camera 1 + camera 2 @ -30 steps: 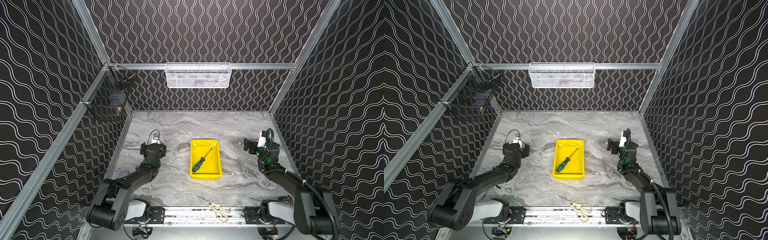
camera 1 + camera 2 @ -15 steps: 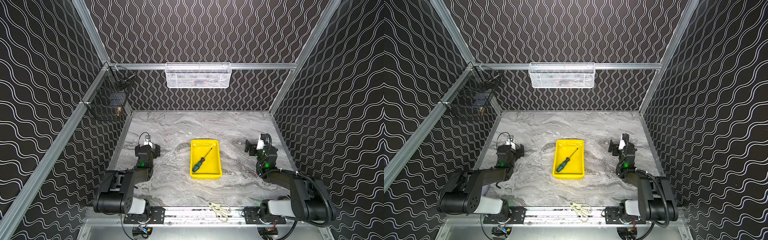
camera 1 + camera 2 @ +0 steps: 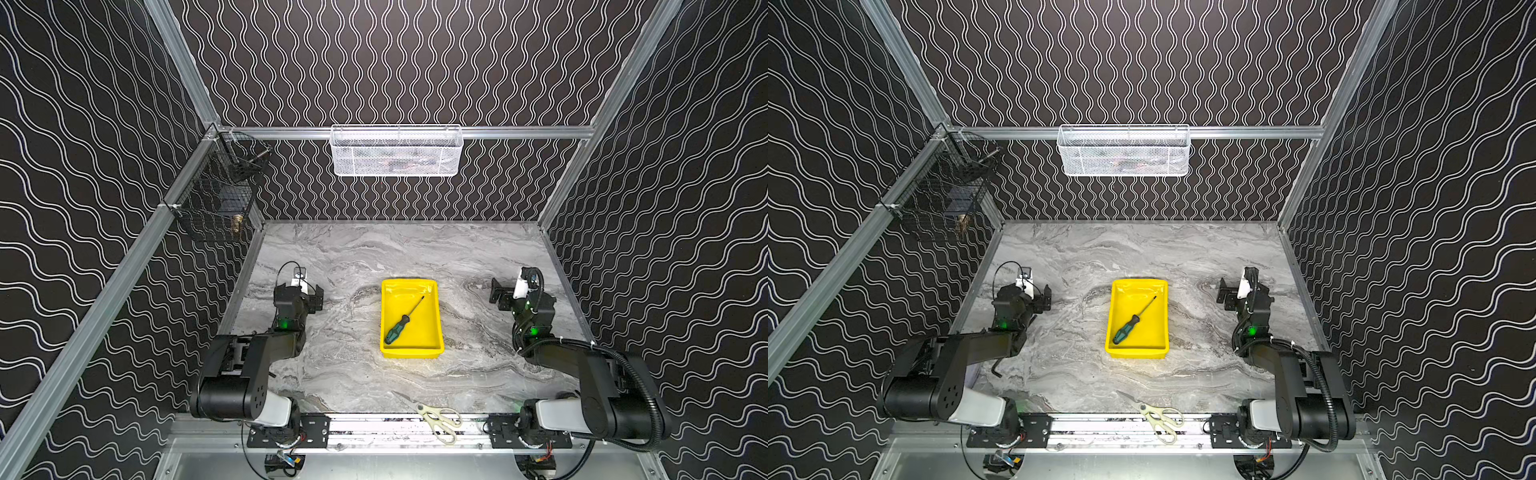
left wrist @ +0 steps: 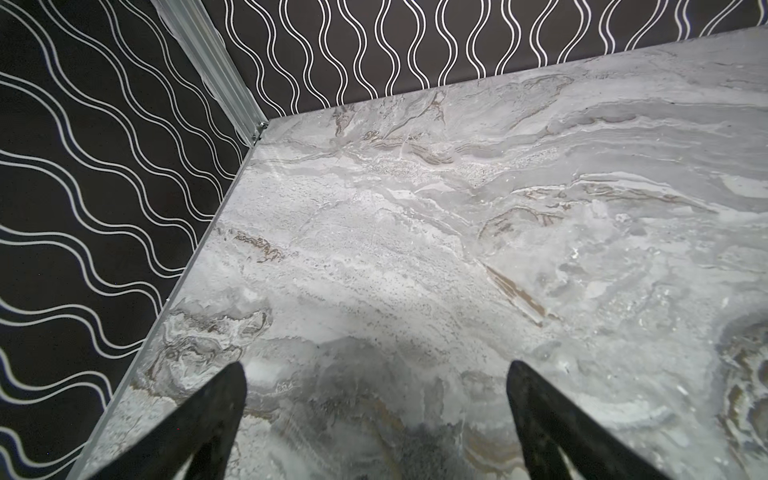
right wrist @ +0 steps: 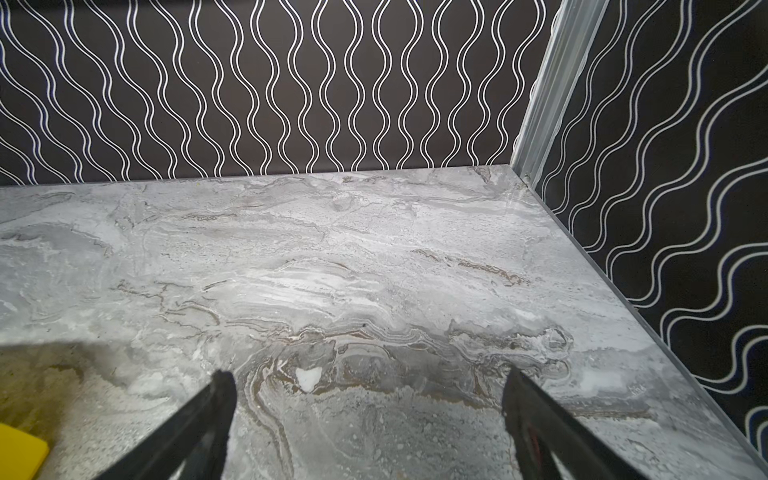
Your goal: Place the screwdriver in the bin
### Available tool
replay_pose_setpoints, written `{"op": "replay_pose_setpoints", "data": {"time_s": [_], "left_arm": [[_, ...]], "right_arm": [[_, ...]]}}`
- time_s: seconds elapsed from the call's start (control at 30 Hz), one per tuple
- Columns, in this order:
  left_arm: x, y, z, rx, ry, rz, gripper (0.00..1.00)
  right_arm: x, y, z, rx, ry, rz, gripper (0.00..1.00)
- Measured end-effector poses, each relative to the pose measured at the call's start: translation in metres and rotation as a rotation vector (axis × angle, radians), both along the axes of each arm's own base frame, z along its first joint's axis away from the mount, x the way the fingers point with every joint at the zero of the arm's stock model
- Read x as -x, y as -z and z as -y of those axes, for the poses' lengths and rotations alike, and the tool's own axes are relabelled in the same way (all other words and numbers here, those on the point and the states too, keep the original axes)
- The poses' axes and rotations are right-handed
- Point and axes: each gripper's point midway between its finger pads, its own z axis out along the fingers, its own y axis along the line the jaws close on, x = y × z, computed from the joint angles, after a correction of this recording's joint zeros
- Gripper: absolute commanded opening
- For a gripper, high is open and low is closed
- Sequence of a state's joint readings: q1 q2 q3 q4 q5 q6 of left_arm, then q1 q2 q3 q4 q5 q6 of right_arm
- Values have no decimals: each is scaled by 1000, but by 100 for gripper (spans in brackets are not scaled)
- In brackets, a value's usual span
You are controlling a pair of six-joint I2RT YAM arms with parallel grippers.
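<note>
The screwdriver (image 3: 404,319) (image 3: 1134,318), with a green-and-black handle and a thin dark shaft, lies slantwise inside the yellow bin (image 3: 410,354) (image 3: 1136,354) at mid-table in both top views. My left gripper (image 3: 308,293) (image 3: 1040,297) (image 4: 374,368) hovers low over bare marble, well left of the bin, open and empty. My right gripper (image 3: 500,295) (image 3: 1225,294) (image 5: 368,376) is open and empty over bare marble, right of the bin. In the right wrist view only a corner of the bin (image 5: 18,453) shows.
Cream-handled scissors (image 3: 432,415) (image 3: 1156,417) lie at the table's front edge. A white mesh basket (image 3: 395,151) hangs on the back wall, and a black wire basket (image 3: 224,191) hangs on the left wall. Patterned walls enclose three sides.
Both arms have shifted a little. Both grippers stayed open, near where they were. The screwdriver and the bin have not moved.
</note>
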State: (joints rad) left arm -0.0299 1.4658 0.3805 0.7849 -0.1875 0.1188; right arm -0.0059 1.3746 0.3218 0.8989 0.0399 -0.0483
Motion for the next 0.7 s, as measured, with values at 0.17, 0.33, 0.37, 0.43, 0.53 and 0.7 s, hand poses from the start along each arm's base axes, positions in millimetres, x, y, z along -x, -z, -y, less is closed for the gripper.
{"op": "replay_pose_setpoints", "data": {"time_s": [0.17,0.33,0.37,0.43,0.53,0.7], "left_arm": [[2,1,1,-5,15,-2,99],[12,2,1,-3,18,2,99],[13,1,2,0,23,7,99],[14,-2,5,16,36,22,99],[17,-2,10,44,56,40,99],[13,4,17,101,78,62,99]], "right_arm": [[6,25,1,0,4,-34,100],[17,47,5,-1,29,-46,99],[16,44,5,-1,29,-37,99],[12,35,5,-1,30,-7,100],[9,29,6,-2,31,21,100],[8,26,6,-1,33,32,99]]}}
